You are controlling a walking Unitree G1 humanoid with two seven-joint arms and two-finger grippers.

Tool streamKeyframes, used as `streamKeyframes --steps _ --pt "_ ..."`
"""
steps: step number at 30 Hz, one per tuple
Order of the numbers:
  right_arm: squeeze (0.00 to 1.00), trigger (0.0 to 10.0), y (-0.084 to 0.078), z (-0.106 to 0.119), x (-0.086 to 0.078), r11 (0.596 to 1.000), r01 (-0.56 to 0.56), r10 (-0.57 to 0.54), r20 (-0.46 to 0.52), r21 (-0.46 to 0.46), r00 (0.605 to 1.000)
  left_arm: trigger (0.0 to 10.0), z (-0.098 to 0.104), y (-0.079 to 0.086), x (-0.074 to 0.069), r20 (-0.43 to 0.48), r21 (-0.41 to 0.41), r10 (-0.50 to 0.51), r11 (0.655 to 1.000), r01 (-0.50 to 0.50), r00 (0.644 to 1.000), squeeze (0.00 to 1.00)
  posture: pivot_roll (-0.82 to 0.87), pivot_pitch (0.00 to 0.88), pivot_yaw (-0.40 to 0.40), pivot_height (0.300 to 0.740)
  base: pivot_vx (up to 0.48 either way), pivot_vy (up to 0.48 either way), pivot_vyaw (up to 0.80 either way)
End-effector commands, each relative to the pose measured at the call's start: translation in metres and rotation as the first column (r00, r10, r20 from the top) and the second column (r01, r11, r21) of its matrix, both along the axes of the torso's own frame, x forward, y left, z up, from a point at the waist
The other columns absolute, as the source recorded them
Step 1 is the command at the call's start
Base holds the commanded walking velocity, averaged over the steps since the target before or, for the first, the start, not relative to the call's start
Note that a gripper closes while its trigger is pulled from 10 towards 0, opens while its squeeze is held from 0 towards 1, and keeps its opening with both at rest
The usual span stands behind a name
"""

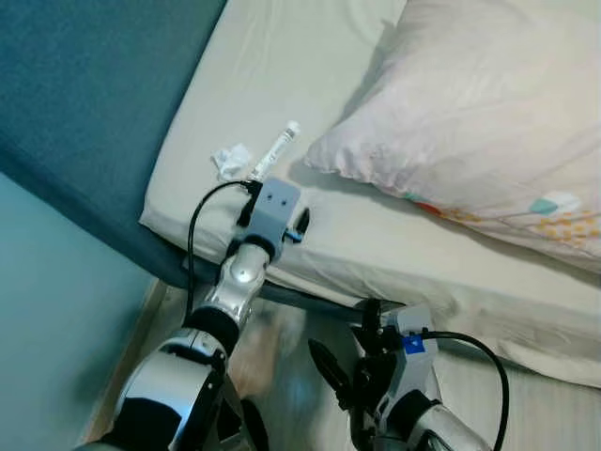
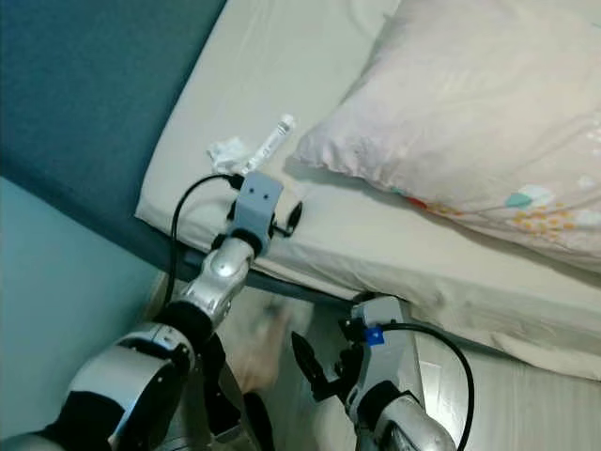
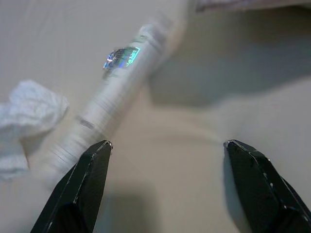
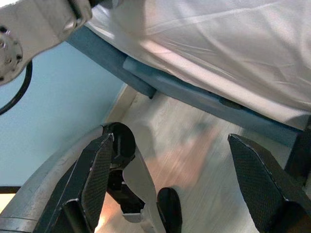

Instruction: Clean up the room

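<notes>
The left claw (image 3: 165, 155) is wide open on the bed (image 1: 282, 56). The white tube (image 3: 114, 94) lies just past one finger (image 3: 85, 179).

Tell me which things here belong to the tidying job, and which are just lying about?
Job: white tube and crumpled tissue on the bed sheet, left gripper open over them.
Just there: pillow, blue headboard, right gripper idle above the floor.
</notes>
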State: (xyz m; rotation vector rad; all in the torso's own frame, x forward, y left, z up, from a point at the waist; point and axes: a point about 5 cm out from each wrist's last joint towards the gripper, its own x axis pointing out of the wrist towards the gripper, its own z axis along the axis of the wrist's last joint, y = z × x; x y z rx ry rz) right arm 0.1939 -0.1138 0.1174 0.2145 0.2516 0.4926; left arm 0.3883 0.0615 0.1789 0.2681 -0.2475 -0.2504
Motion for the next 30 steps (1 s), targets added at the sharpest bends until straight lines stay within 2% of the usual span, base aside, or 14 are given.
streamKeyframes --steps 1,6,15,19,25,27,30 --pt "0.00 10.0 0.005 -0.002 -0.006 1.000 -0.015 0.016 -0.033 0.019 0.999 10.0 -0.016 0.011 -0.001 -0.054 0.059 0.052 0.997 -0.049 0.997 0.00 -0.25 0.547 0.109 0.490 0.000 0.000 0.00" --pt "0.00 10.0 0.004 0.002 -0.005 1.000 -0.013 0.014 -0.030 0.016 0.999 10.0 0.002 0.028 0.009 -0.014 0.032 0.169 0.985 -0.169 0.985 0.00 -0.25 0.544 0.108 0.490 0.000 0.000 0.00" --pt "0.00 10.0 0.004 0.003 -0.004 1.000 -0.011 0.011 -0.032 0.017 0.999 10.0 0.017 0.036 0.013 0.042 0.004 0.180 0.984 -0.180 0.983 0.00 -0.24 0.537 0.110 0.490 0.000 0.000 0.00" --pt "0.00 10.0 0.004 0.006 -0.003 1.000 -0.004 0.005 -0.033 0.022 0.999 10.0 0.020 0.038 0.013 0.076 0.050 0.187 0.980 -0.191 0.979 0.00 -0.25 0.540 0.110 0.490 0.000 0.000 0.00" --pt "0.00 10.0 0.004 0.009 -0.002 1.000 0.000 0.000 -0.026 0.024 1.000 10.0 0.027 0.049 0.017 0.095 0.082 0.238 0.966 -0.246 0.966 0.00 -0.25 0.556 0.109 0.490 0.000 0.000 0.00" --pt "0.00 10.0 0.004 0.012 -0.002 1.000 0.005 -0.004 -0.022 0.026 1.000 10.0 0.039 0.059 0.022 0.093 0.065 0.270 0.959 -0.276 0.958 0.00 -0.26 0.573 0.108 0.490 0.000 0.000 0.00" --pt "0.00 10.0 0.004 0.012 -0.002 1.000 0.006 -0.005 -0.022 0.027 1.000 10.0 0.044 0.063 0.024 0.087 0.062 0.280 0.956 -0.286 0.956 0.00 -0.26 0.574 0.108 0.490 0.000 0.000 0.00"
